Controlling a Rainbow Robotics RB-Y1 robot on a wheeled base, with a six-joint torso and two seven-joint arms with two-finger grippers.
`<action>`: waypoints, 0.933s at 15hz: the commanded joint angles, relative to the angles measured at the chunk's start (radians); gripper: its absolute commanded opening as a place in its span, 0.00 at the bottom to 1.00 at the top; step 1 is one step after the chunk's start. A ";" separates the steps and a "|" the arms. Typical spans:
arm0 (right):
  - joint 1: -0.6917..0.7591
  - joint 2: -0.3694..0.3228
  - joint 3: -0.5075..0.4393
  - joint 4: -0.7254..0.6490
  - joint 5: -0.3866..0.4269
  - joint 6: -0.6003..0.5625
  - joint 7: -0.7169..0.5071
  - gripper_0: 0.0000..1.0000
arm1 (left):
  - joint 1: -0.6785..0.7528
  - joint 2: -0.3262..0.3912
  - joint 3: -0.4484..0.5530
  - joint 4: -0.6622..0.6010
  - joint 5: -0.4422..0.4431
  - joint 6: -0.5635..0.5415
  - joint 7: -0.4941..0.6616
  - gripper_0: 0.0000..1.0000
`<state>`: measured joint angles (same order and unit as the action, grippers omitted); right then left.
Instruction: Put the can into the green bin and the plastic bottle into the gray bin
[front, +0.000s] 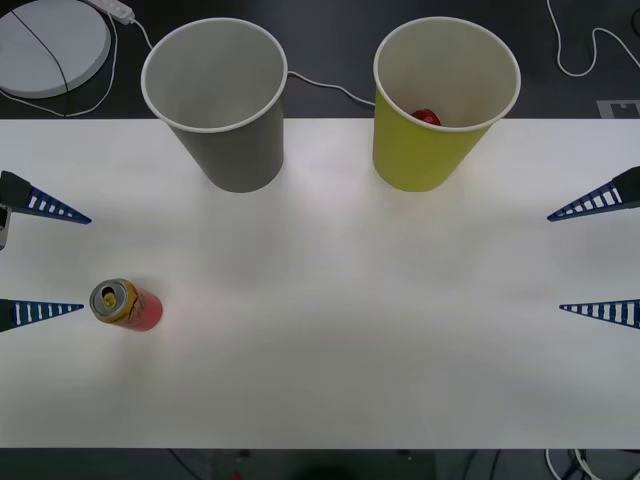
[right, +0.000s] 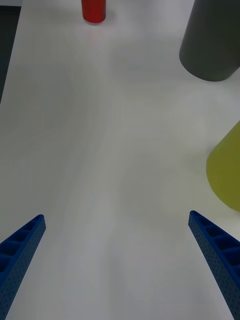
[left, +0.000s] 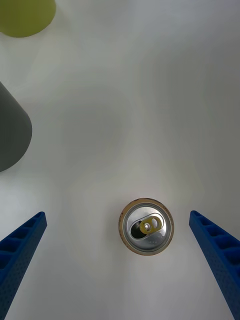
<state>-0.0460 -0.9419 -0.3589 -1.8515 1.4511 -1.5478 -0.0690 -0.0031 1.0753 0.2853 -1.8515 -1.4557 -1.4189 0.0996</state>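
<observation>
**One can on the table, two bins, both claws spread wide**

One can (front: 124, 304) stands upright on the white table (front: 350, 330), its gold top and pull-tab facing up. There are two cup-shaped bins, both upright along the table's far edge: one gray bin (front: 222, 98) and one green bin (front: 442, 100), side by side but apart. The can is well in front of the gray bin, toward the robot's left. Something small and red (front: 427, 117) lies inside the green bin; it may be a second can, but too little of it shows to be sure.

The left claw (front: 45, 258) is released, its two blue fingers spread wide and holding nothing. It hovers well above the can's height, back from it, on the side away from the bins' midline; both fingertips are well short of the can's top. In the left wrist view the can lies between the two fingers, apart from both.

The right claw (front: 596, 258) is likewise spread wide and empty, well apart from the can, in front of the green bin toward the robot's right.
</observation>
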 joint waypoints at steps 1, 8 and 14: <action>0.000 0.000 0.000 0.000 0.000 0.000 0.000 1.00 | 0.000 0.000 0.000 0.000 0.000 0.000 0.000 1.00; 0.000 0.000 0.000 0.000 0.000 0.000 0.000 1.00 | -0.052 -0.006 -0.017 -0.012 -0.037 -0.052 0.009 1.00; 0.000 0.000 0.000 0.000 0.000 0.000 0.000 1.00 | 0.032 -0.006 -0.011 0.051 0.060 -0.002 -0.017 1.00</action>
<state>-0.0461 -0.9418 -0.3589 -1.8515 1.4512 -1.5478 -0.0690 0.0135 1.0695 0.2742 -1.8192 -1.4169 -1.4284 0.0927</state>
